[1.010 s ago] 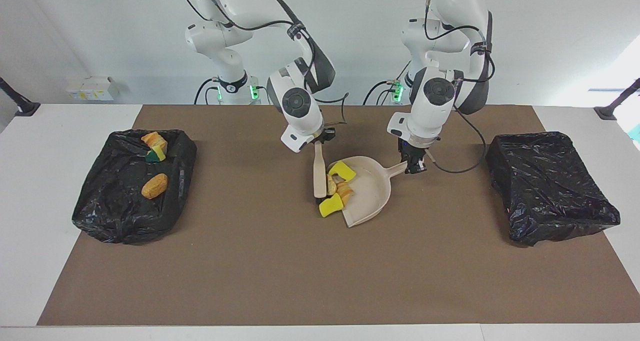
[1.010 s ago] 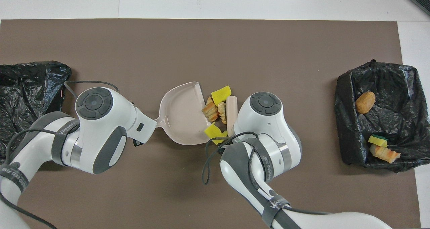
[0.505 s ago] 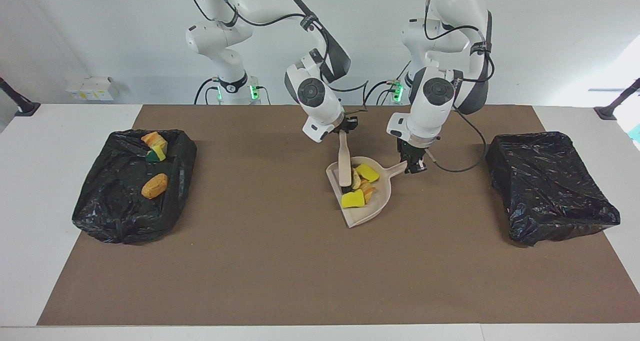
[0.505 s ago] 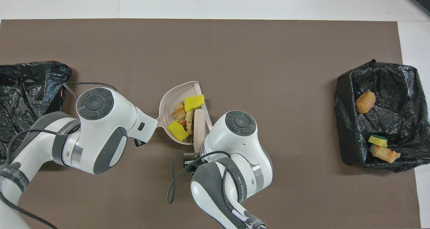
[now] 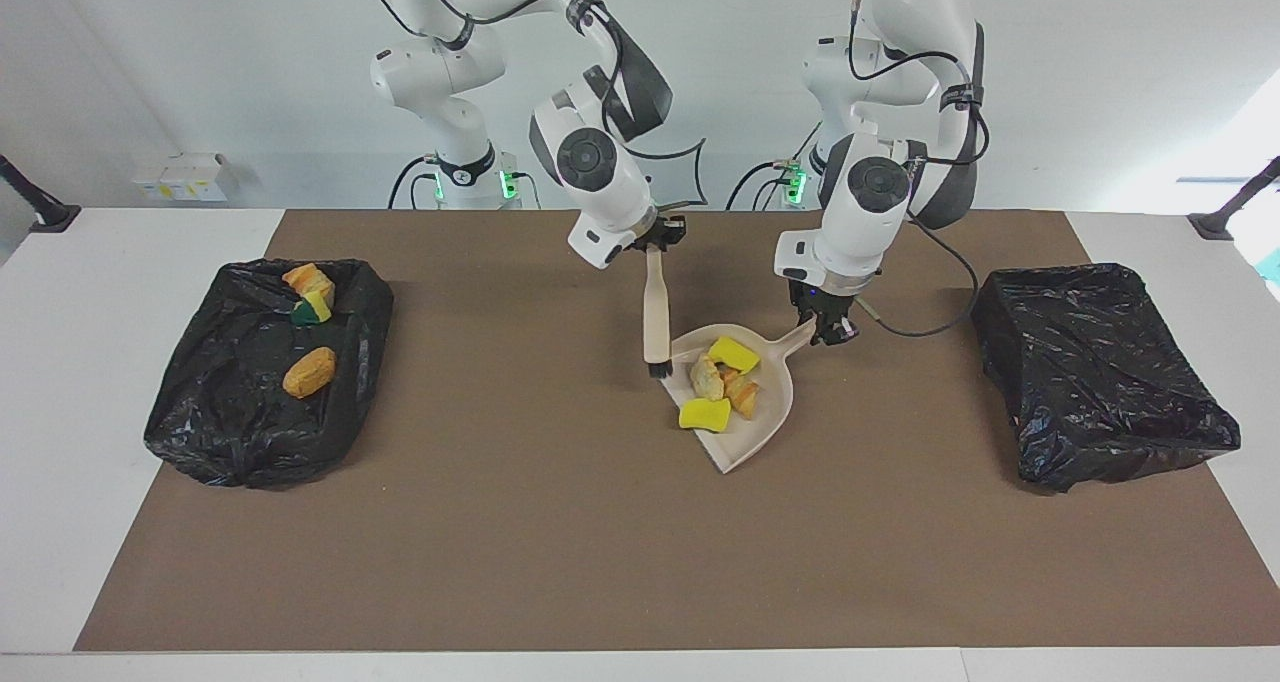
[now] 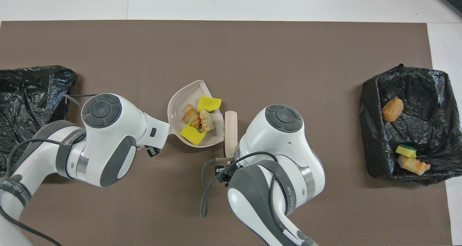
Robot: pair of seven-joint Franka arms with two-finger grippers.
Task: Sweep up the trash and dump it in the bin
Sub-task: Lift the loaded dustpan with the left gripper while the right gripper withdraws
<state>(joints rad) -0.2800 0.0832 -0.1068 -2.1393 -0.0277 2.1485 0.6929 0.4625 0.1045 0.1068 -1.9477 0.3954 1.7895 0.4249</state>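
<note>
Facing view: trash [image 5: 722,382] loaded in dustpan [image 5: 765,422], frame centre; left end effector [image 5: 826,334] clamps its handle, right end effector [image 5: 655,245] clamps brush [image 5: 656,314]. Dump pending.

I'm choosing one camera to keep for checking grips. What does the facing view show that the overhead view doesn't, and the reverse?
Only the facing view shows the left gripper shut on the dustpan handle and the right gripper shut on the brush.

Only the overhead view looks straight down into the dustpan; there, the arms hide both grips.

Both show four trash scraps in the dustpan and three in the right arm's bin.
</note>
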